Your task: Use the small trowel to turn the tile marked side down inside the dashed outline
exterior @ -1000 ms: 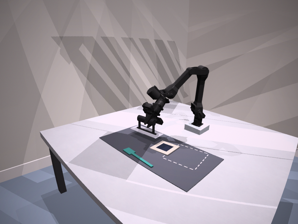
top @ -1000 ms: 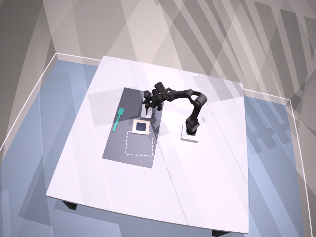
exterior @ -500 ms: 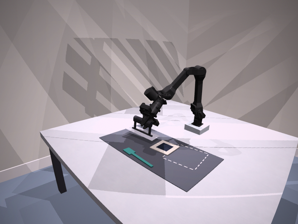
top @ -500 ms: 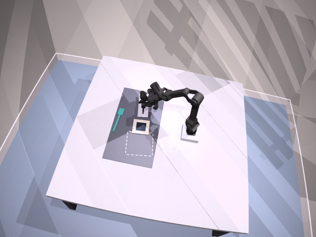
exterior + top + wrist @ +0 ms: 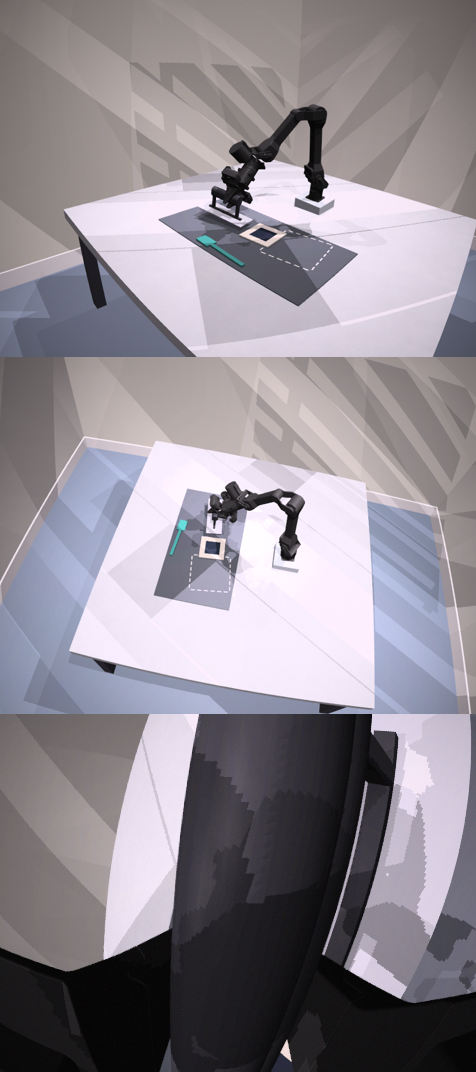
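Observation:
The trowel point(image 5: 218, 528) point(image 5: 246, 222) point(image 5: 240, 864) has a pale flat blade and a black round handle on two posts. My gripper point(image 5: 219, 512) point(image 5: 227, 196) point(image 5: 236, 938) is shut on its handle. The blade appears a little above the mat point(image 5: 172, 583) point(image 5: 284, 284), with a shadow beside it; the exact gap is unclear. The square tile point(image 5: 203, 548) point(image 5: 244, 234) is cream with a dark blue square facing up. It lies flat just beyond the blade's front end. Its near edge slightly overlaps one side of the dashed outline point(image 5: 209, 590) point(image 5: 286, 261).
A teal spatula-like tool point(image 5: 175, 543) point(image 5: 228, 256) lies near the mat's outer long edge. The arm's pale base block point(image 5: 284, 564) point(image 5: 307, 205) stands on the white table point(image 5: 307, 625) point(image 5: 376, 299), past the mat's opposite edge. The handle fills much of the wrist view.

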Available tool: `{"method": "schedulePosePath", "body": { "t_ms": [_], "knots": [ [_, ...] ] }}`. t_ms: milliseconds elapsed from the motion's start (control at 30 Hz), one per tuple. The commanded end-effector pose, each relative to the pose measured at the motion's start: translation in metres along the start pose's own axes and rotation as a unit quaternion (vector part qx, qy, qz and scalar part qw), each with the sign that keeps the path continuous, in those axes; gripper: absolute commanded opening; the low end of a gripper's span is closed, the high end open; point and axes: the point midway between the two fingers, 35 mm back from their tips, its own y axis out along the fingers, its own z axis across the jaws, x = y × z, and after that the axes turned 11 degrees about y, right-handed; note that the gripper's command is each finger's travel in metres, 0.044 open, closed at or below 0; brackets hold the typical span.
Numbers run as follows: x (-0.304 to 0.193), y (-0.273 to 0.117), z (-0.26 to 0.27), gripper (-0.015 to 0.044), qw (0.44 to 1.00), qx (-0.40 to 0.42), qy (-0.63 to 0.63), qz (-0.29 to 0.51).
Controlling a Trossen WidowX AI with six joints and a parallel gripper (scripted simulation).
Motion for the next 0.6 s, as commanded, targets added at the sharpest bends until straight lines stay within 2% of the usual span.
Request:
{"method": "schedulePosePath", "body": {
  "t_ms": [0, 567],
  "knots": [
    [0.001, 0.003, 0.000, 0.0000, 1.000, 0.006, -0.005, -0.002],
    [0.002, 0.018, -0.016, 0.0000, 1.000, 0.006, -0.005, -0.002]
  ]
}}
